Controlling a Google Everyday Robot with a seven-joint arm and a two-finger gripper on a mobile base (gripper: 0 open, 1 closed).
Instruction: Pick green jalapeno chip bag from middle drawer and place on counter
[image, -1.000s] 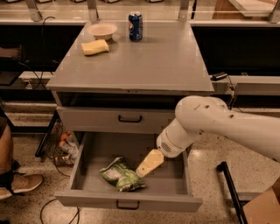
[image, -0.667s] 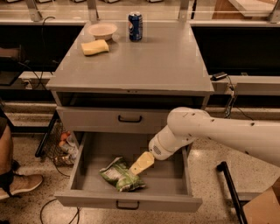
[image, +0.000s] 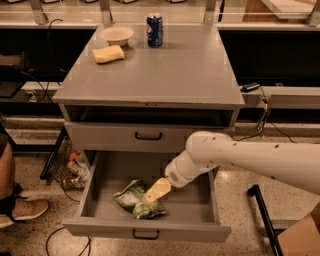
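Note:
The green jalapeno chip bag, crumpled green foil with a white patch, lies in the open middle drawer, left of its centre. My gripper reaches down into the drawer from the right on a white arm, and its cream tip sits over the bag's right edge. The counter is the grey cabinet's flat top, above the drawer.
On the counter's back half are a yellow sponge, a white bowl and a blue can. A shut drawer with a black handle sits above the open one. A person's leg and shoe are at the left.
My gripper has moved left and down inside the drawer, from beside the bag to over its right edge. The bag has not moved.

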